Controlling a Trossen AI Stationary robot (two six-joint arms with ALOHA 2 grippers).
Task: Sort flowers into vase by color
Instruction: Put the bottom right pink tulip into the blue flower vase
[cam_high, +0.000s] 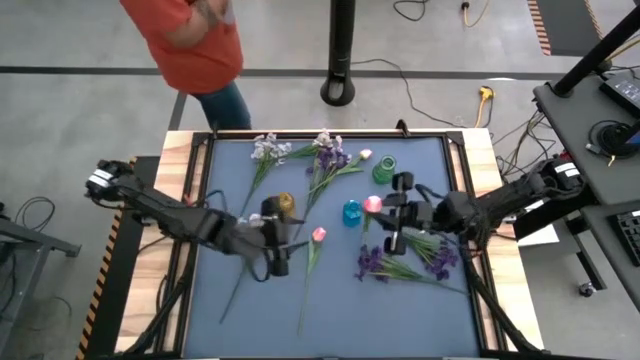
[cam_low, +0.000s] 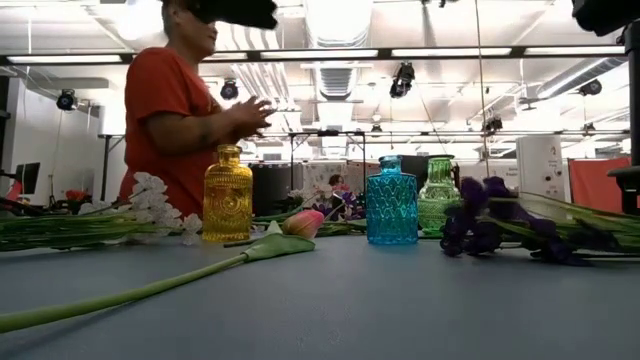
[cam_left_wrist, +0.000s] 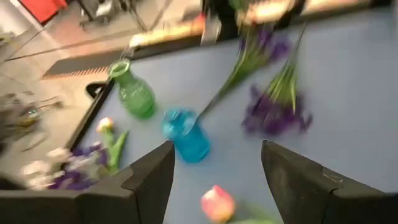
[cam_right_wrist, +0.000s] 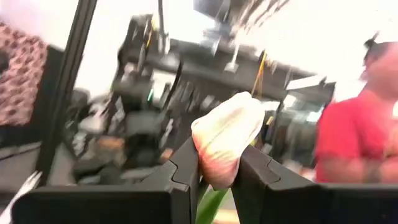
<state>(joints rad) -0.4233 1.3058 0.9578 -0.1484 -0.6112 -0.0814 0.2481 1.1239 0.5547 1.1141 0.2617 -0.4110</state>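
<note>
My right gripper (cam_high: 380, 212) is shut on a pink tulip (cam_high: 372, 204), held up right of the blue vase (cam_high: 351, 212). My left gripper (cam_high: 284, 240) is open and empty near the yellow vase (cam_high: 284, 204). It is beside a second pink tulip (cam_high: 318, 235) that lies flat on the mat, and this tulip also shows in the left wrist view (cam_left_wrist: 217, 203). The green vase (cam_high: 384, 168) stands at the far side. Dark purple sprays (cam_high: 405, 262) lie at the right. White sprays (cam_high: 268, 150) and lilac sprays (cam_high: 330, 155) lie at the far edge. My right gripper pinches the tulip between its two fingers (cam_right_wrist: 186, 168), just under the bud (cam_right_wrist: 227, 146), where the green stem (cam_right_wrist: 208, 205) begins. The bud sticks out past the fingertips. The fingers lie about level. The tulip is lifted clear of the mat; its lower stem is hidden.
A person in an orange shirt (cam_high: 195, 45) stands beyond the table's far left edge. A third tulip bud (cam_high: 365, 155) lies by the lilac sprays. The blue mat's near part (cam_high: 400, 320) is bare. A black pole base (cam_high: 340, 90) stands behind the table.
</note>
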